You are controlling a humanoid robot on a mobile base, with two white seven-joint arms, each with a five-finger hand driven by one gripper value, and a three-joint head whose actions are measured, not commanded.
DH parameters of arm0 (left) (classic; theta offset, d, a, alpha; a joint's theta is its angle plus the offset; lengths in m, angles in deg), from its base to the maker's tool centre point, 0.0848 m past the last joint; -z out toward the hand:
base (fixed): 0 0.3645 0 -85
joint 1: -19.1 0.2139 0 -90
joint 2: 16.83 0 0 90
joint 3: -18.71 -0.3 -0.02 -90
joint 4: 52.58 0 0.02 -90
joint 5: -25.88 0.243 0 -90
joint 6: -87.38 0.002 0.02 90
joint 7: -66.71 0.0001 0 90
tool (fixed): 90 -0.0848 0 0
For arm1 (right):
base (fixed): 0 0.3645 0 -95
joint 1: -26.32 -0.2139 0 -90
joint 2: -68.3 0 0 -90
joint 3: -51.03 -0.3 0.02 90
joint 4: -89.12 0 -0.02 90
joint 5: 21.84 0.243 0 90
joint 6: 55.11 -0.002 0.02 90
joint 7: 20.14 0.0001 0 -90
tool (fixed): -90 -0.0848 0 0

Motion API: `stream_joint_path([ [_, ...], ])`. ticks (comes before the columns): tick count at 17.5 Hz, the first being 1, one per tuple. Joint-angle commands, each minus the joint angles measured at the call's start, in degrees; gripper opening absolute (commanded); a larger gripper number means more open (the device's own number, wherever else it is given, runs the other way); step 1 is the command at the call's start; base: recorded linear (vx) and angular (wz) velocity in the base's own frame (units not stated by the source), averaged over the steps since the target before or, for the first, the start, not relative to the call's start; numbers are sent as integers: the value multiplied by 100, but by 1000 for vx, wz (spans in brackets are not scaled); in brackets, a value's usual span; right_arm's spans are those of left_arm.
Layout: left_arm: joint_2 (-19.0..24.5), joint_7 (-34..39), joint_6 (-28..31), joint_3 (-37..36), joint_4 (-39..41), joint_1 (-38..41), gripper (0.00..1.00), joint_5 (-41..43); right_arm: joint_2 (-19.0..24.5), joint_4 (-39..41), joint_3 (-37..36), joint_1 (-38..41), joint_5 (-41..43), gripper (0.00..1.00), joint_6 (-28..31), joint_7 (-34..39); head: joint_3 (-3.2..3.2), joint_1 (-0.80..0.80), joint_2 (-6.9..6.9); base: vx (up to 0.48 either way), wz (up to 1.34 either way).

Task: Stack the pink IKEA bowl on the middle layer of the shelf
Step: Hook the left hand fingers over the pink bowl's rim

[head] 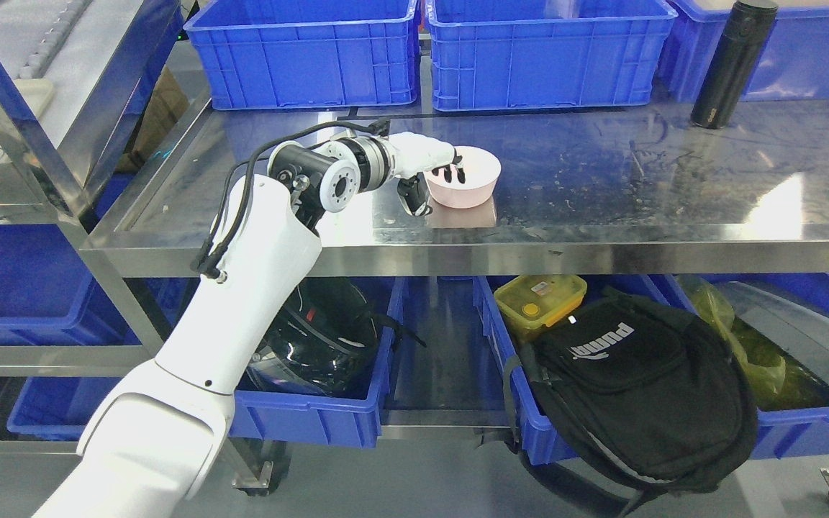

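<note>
A pink bowl (pixel 466 177) sits upright on the steel shelf surface (pixel 601 194), near its middle. My left hand (pixel 435 180) reaches in from the lower left over the bowl's near-left rim: the fingers (pixel 450 173) hang over the rim into the bowl and the thumb (pixel 414 198) is outside the bowl. The bowl rests on the shelf. My right arm does not show.
Three blue crates (pixel 306 54) (pixel 544 50) stand at the back of the shelf, and a black flask (pixel 731 65) at the back right. Below are blue bins holding a black backpack (pixel 637 388), a yellow lunch box (pixel 540 298) and a helmet (pixel 321 338). Another steel rack (pixel 19 129) stands at the left.
</note>
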Motion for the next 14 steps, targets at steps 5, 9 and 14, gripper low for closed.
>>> stream_joint_path([
  [5, -370, 433, -227, -150, -1415, -413, 55, 60, -100, 100, 0, 123, 0, 100, 2, 4, 0, 0, 0, 0, 0],
  [9, -490, 434, -324, -185, -1759, -413, 55, 69, -100, 100, 0, 123, 0, 100, 2, 4, 0, 0, 0, 0, 0],
  [14, -490, 451, -333, -177, -2005, -562, 55, 253, -100, 100, 0, 123, 0, 100, 2, 4, 0, 0, 0, 0, 0],
])
